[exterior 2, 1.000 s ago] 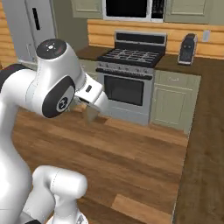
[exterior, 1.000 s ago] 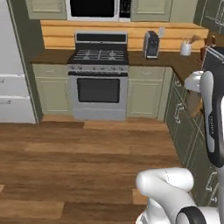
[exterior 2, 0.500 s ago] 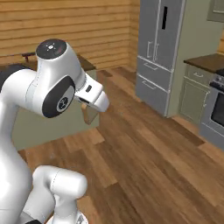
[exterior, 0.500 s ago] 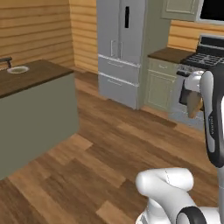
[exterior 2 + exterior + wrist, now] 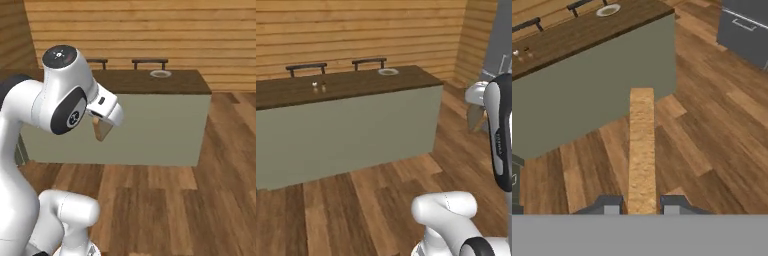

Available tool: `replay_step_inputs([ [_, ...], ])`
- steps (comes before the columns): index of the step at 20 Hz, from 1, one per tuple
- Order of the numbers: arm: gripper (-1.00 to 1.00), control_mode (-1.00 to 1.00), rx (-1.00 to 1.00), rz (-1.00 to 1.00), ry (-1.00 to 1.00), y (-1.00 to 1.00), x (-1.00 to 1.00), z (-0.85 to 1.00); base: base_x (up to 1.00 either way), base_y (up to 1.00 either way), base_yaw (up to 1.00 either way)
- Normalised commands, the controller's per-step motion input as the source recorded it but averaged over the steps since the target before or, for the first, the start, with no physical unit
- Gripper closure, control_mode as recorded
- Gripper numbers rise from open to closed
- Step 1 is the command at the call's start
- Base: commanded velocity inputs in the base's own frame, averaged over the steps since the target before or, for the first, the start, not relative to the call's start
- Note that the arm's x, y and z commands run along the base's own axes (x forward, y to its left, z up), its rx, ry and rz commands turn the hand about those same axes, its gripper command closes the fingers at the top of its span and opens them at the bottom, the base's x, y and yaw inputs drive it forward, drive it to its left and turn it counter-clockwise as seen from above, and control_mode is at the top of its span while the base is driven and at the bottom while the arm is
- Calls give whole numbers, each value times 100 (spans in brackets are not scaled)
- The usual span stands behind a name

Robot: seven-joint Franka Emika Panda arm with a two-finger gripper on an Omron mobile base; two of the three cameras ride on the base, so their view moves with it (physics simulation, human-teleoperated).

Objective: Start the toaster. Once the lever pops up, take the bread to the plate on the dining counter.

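Observation:
My gripper (image 5: 642, 205) is shut on the bread (image 5: 642, 145), a tan slice seen edge-on that sticks out straight ahead between the finger tips. From the right base view the bread (image 5: 102, 130) hangs under the hand, well short of the dining counter (image 5: 145, 82). In the left base view the bread (image 5: 476, 116) is at the right edge beside the arm. The off-white plate (image 5: 388, 72) lies near the right end of the dark wood dining counter (image 5: 346, 85), far from the bread. In the hand view the plate (image 5: 608, 9) is at the top. The toaster and lever are out of view.
Two small items (image 5: 318, 86) stand on the counter left of the plate. Dark chair backs (image 5: 306, 67) rise behind the counter. A grey appliance (image 5: 744, 25) stands to the right. Wooden floor (image 5: 381, 185) stretches between me and the counter's pale front.
The whole picture has swung from the stove, past the fridge, to the dining counter: the base has turned. The bread stays gripped in the same pose.

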Motion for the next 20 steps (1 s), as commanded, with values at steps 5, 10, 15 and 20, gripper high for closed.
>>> replay_step_inputs([
  [5, 100, 100, 0, 0, 0, 0, 0, 0, 100, -21, 46],
  [10, 100, 100, 0, 0, 0, 0, 0, 0, 100, -49, 36],
  [15, 100, 100, 0, 0, 0, 0, 0, 0, 100, -84, 28],
  [20, 100, 100, 0, 0, 0, 0, 0, 0, 100, -100, 14],
])
